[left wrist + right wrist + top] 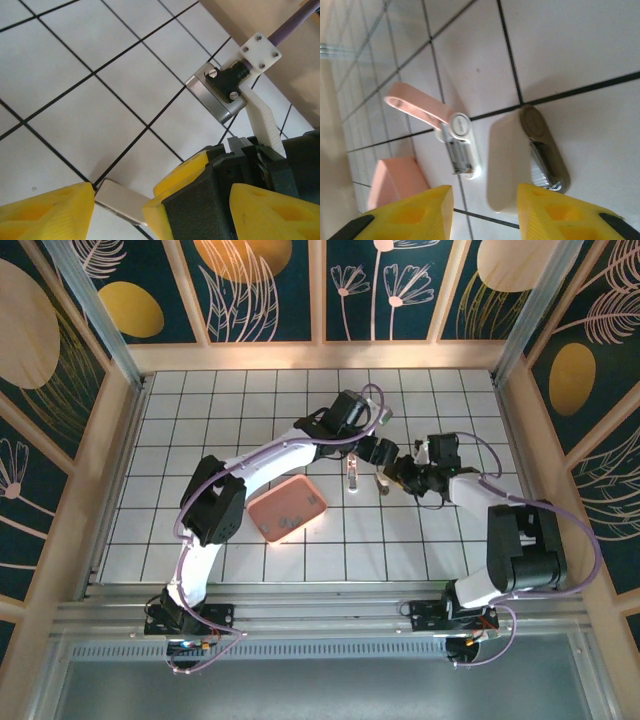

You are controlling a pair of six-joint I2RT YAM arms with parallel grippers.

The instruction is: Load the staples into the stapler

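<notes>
Left gripper [377,452] hangs over the middle of the tiled table [200,440], released. In its wrist view its yellow fingers [47,215] stand wide apart along the bottom edge with nothing gripped, and a black-and-yellow part of the other arm's gripper shows between them. A pale flat piece lies on the tile just beside the finger at that view's 7 o'clock corner; what it is cannot be told.

From the left in the top view, the pink tray [312,492] lies flat at about 8 o'clock of the left gripper. The staples [290,512] are small dark specks scattered inside it.

At 2 o'clock of the tray, close to it but apart, the stapler [352,472] rests on bare tiles. The right wrist view shows it open, with the pink lid raised at the hinge and pointing toward 10 o'clock. Its white base lies flat with the metal channel uncovered; the channel's contents are too small to make out.

Just beside the stapler at 3 o'clock lies a cream oblong piece [512,160] with rounded ends and a metal strip along one side.

Right gripper [485,202] sits at 3 o'clock of that piece, its jaws parted with bare tile between the yellow tips, clasping nothing. One tip overlaps the piece's end in that view; contact cannot be told.
</notes>
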